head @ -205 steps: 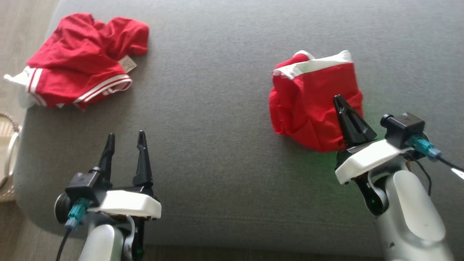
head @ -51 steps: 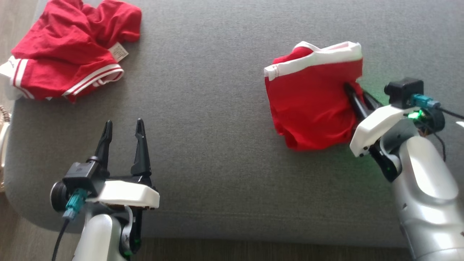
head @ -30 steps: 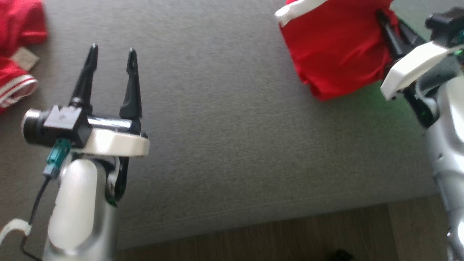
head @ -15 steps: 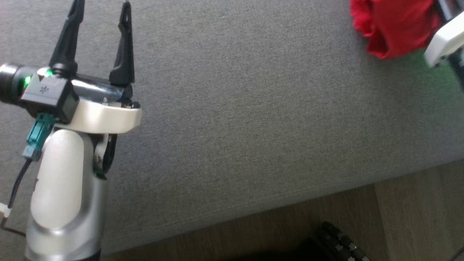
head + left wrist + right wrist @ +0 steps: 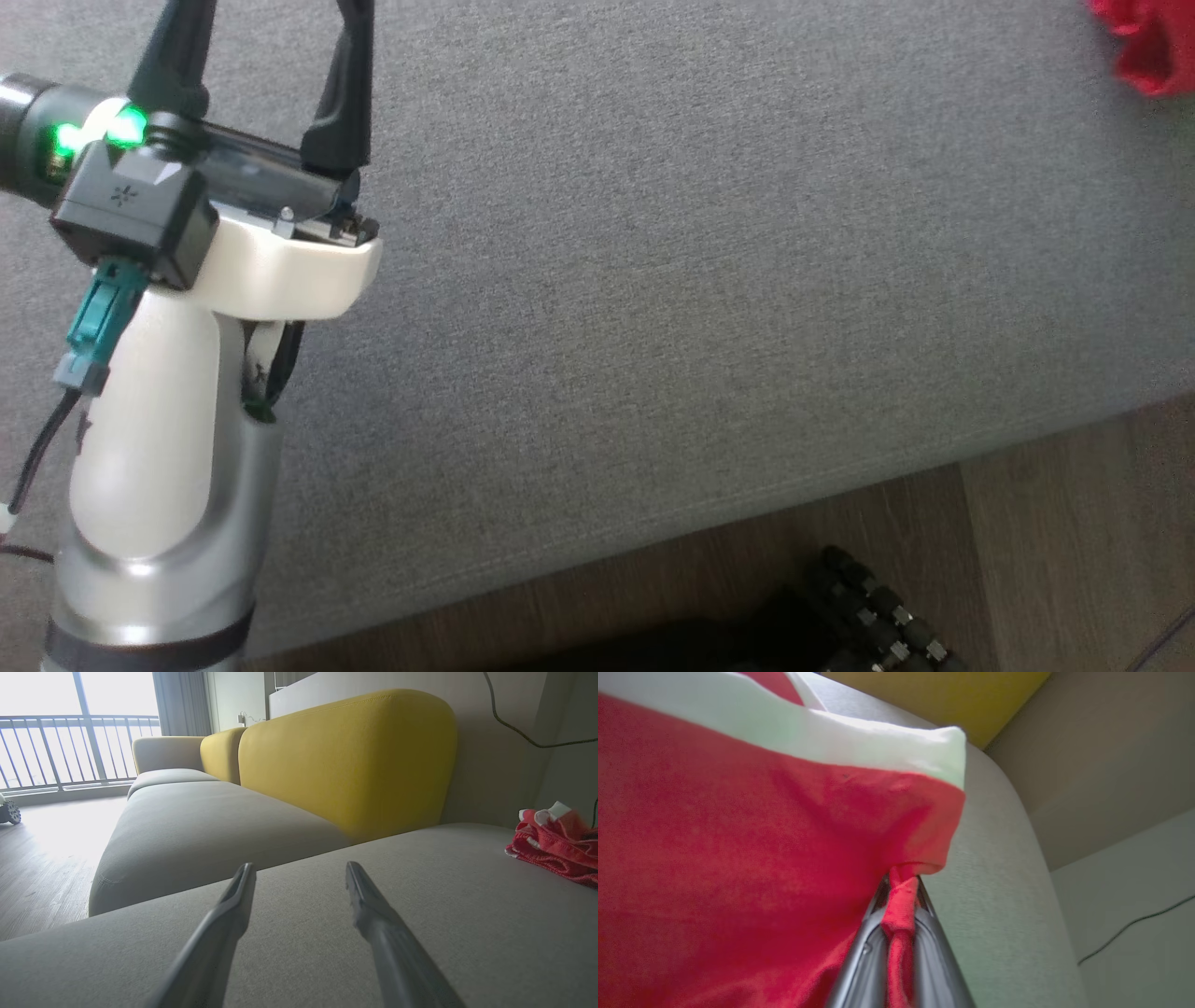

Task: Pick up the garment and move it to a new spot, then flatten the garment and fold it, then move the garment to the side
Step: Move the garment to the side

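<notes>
A grey sofa seat [image 5: 653, 280] is backed by yellow cushions [image 5: 345, 751]; wood floor [image 5: 42, 858] is seen beside a railing [image 5: 70, 717].

Left gripper [image 5: 300, 870] is just two long dark tapered fingers [image 5: 344, 84] on a glossy white wrist plate [image 5: 289, 271]. There's a black boxy camera [image 5: 131, 210] with a tiny star mark, green lights [image 5: 126, 126], a teal plug [image 5: 93, 327] on a black cable [image 5: 37, 457], and a silvery-white forearm [image 5: 149, 467].

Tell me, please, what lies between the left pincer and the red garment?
Only bare grey sofa cushion separates the left pincer and the red garment, as the left wrist view shows.
</notes>
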`<state>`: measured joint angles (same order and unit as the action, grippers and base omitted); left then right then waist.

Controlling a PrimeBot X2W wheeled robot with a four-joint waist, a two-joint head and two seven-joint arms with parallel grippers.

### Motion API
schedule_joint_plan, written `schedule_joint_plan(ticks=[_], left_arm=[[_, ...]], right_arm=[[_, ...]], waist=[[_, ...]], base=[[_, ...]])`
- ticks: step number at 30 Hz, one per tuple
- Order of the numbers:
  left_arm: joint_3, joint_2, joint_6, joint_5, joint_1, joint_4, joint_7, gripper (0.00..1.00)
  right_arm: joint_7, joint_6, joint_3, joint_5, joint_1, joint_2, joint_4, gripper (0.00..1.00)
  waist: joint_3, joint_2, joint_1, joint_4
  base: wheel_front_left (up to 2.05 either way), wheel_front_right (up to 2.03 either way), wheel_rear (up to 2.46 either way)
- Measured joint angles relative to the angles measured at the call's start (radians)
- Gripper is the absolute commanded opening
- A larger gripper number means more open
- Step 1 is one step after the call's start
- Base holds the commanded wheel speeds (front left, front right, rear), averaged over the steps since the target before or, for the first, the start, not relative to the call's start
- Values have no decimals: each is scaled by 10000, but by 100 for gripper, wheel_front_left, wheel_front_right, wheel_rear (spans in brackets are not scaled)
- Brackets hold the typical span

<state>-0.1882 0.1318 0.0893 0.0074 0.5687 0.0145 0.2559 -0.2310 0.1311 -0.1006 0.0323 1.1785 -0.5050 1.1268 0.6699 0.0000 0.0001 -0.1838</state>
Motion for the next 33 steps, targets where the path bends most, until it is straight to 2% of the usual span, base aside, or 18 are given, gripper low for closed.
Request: schedule_joint_plan(ticks=[6, 14, 15, 16, 22, 25, 33], left_arm=[[-188, 128, 0, 0, 144, 174, -96, 100], [-270, 176, 0, 0, 142, 182, -136, 100], [-270, 176, 0, 0, 142, 182, -136, 100], [-274, 178, -2, 0, 143, 182, -136, 100], [-290, 171, -23, -31, 143, 102, -123, 100], [-291, 86, -115, -232, 127, -109, -63, 100], [-171, -119, -458, -591, -481, -311, 10, 100]], right_arm=[[-105, 0, 863, -723, 454, -362, 382, 0], [-190, 0, 2019, -1749, 519, -366, 433, 0], [-190, 0, 2019, -1749, 519, -366, 433, 5], [-192, 0, 2213, -1889, 519, -366, 433, 100], [-215, 0, 3233, -2523, 500, -267, 236, 100], [-215, 0, 3841, -2596, 351, 77, -257, 100], [-217, 0, 3559, -2069, -937, 1246, -2159, 100]], waist=[[251, 0, 0, -1], [389, 0, 0, 30], [389, 0, 0, 30], [392, 0, 0, 46], [203, 0, 0, 146], [-125, 0, 0, 237], [-1190, 0, -1, 526]], base=[[0, 0, 0], [0, 0, 0], [0, 0, 0], [0, 0, 0], [0, 0, 0], [0, 0, 0], [0, 0, 0]])
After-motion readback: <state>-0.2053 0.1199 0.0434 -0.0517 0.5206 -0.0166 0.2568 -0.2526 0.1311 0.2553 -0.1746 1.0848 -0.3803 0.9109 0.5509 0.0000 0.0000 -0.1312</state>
